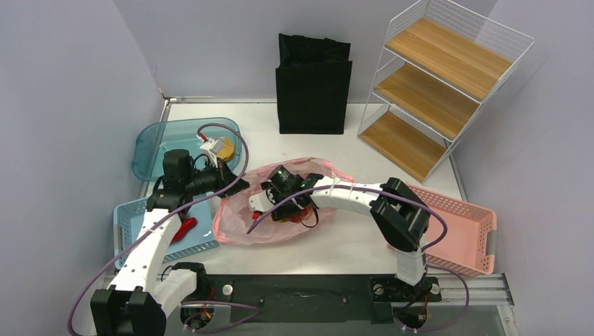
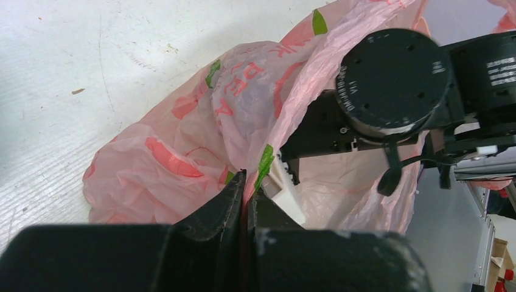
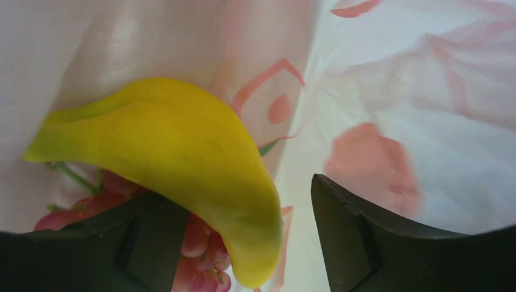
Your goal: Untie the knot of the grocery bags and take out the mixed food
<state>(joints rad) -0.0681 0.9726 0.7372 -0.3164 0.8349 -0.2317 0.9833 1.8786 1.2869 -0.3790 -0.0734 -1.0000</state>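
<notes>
In the top view, the pink grocery bag (image 1: 238, 227) is seen slumped at the middle of the white surface (image 1: 350, 245), in front of a black tote (image 1: 313, 87). The left fingers (image 1: 237, 187) are set at its left rim. The right fingers are sunk in its mouth and hidden there by their own wrist. A red item, probably a chilli pepper (image 1: 186, 228), lies in the blue basket (image 1: 129, 220).

In the left wrist view, the left fingers are shown clenched on a thin fold of the bag's film. The film is judged light, limp and slippery, best pinched at a bunched edge. No knot can be made out.

In the right wrist view, the right fingers (image 3: 347, 237) stand released, spread either side of the tip of a yellow banana (image 3: 176, 152), with a red fruit cluster (image 3: 198, 243) beneath. The banana is judged light, firm and smooth, best taken across its middle. Other contents are veiled by plastic.
</notes>
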